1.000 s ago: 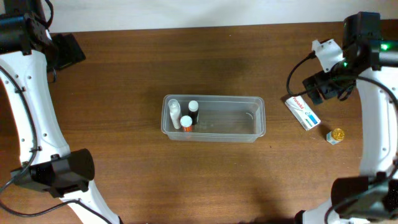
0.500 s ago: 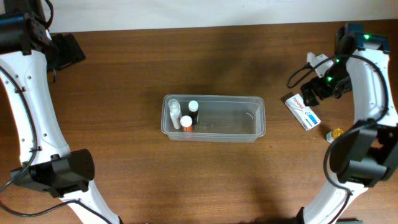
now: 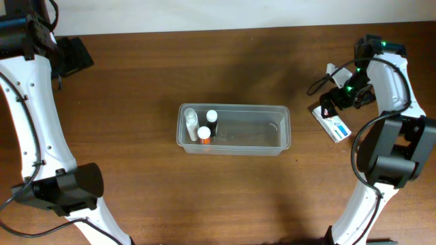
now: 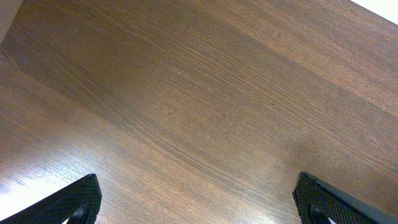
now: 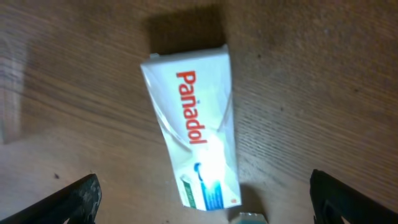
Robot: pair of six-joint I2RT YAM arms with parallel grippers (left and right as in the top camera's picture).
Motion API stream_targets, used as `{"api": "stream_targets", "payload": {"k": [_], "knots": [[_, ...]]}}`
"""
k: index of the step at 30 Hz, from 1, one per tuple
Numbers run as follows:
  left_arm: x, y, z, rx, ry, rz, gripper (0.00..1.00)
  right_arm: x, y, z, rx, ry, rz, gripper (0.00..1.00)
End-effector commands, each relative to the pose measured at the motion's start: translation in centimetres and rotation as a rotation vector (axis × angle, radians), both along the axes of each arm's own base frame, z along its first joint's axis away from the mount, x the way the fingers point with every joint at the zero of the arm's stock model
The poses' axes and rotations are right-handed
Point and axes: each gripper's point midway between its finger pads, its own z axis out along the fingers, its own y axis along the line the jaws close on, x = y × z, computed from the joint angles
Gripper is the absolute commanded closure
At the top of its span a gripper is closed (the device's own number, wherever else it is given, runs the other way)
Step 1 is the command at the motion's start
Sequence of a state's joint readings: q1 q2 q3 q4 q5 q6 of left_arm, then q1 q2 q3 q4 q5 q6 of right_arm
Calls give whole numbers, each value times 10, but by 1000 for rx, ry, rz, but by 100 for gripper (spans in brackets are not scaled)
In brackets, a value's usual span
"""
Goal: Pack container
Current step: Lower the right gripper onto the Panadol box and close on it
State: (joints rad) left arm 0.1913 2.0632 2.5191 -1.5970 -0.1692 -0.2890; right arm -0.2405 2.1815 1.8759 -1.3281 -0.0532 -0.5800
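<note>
Brown wood-grain table (image 3: 136,170) bears every item. The left gripper (image 3: 71,54) sits near the table's far left corner, well apart from the objects; in the left wrist view its fingers (image 4: 74,202) are spread wide over bare wood. The right gripper (image 3: 335,102), fingers (image 5: 81,199) likewise spread wide and holding nothing, hangs over the box. The container (image 3: 285,129), a clear plastic tub, lies at the table's centre, long axis running left to right. A white Panadol box (image 5: 193,134) lies flat on the table near the container's right end, apart from it. Three small bottles (image 3: 204,134), one upright and two lying down, are in the container's left end, close together.
</note>
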Motion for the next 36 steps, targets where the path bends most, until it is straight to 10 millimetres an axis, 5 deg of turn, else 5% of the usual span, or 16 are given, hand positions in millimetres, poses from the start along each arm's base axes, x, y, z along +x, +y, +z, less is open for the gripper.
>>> {"api": "stream_targets", "payload": {"k": [1,17,27,33,36], "knots": [[0,3,4,2,-14,15,1,3,9,-9,47,10,-10,2],[0,3,4,2,-14,15,1,-18,15,-67,60,60,-7,2],[0,3,4,2,-14,16,1,-19,15,-81,55,42,-11,1],[0,3,4,2,-14,15,1,-19,15,-81,54,43,-11,25],[0,3,4,2,-14,15,1,-19,15,-81,55,43,-11,27]]}}
